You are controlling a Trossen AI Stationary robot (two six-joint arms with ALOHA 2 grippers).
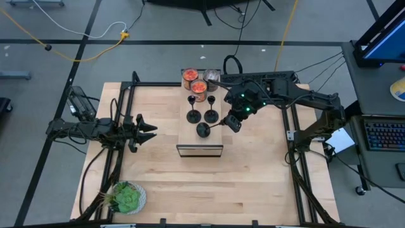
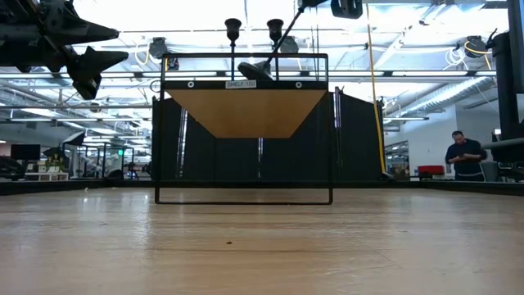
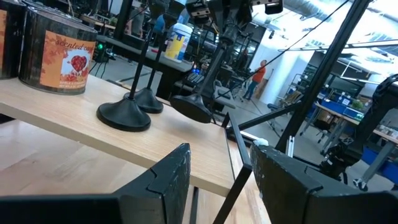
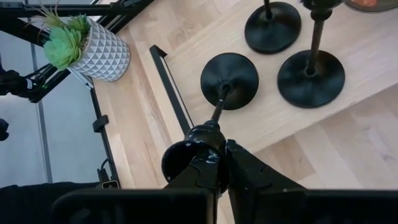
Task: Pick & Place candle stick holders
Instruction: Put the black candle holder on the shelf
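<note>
While the left pincer (image 1: 149, 131) hangs open over the counter (image 1: 253, 183), well apart from the shelf (image 1: 200, 136), the right pincer (image 1: 232, 121) is clamped on the cup end of a candle holder (image 1: 204, 130). That holder leans, its round base tipped up just off the shelf top, stem slanting back into the fingers. Just beyond its base two more holders (image 1: 192, 116) (image 1: 211, 116) stand upright side by side. Farther off sit two jars (image 1: 198, 88) with orange contents.
</note>
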